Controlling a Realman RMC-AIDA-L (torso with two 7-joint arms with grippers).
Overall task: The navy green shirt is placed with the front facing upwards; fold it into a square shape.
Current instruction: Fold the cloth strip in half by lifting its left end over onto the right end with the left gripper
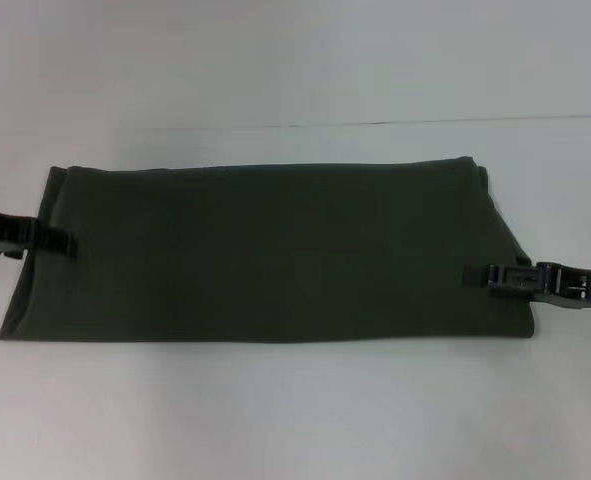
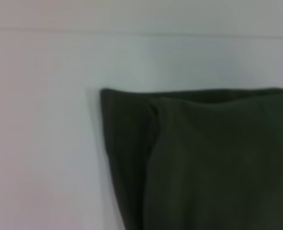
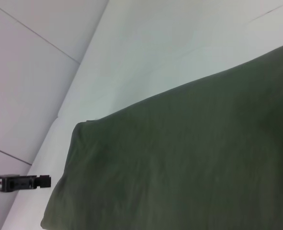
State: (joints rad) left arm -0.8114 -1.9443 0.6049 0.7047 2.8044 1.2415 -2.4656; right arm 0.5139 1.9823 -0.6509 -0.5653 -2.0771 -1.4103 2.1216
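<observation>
The navy green shirt [image 1: 275,255] lies flat on the white table as a long folded band, with only plain green cloth showing. My left gripper [image 1: 63,243] is at the band's left end, its tip over the edge, and its fingers look shut. My right gripper [image 1: 472,277] reaches over the right end, also looking shut. The cloth is not lifted at either end. The left wrist view shows a layered corner of the shirt [image 2: 203,163]. In the right wrist view the shirt [image 3: 189,163] fills the near part and the left gripper [image 3: 46,181] hangs just off its far end.
The white table [image 1: 295,410] runs all around the shirt. A seam runs across it behind the shirt. Nothing else stands on it.
</observation>
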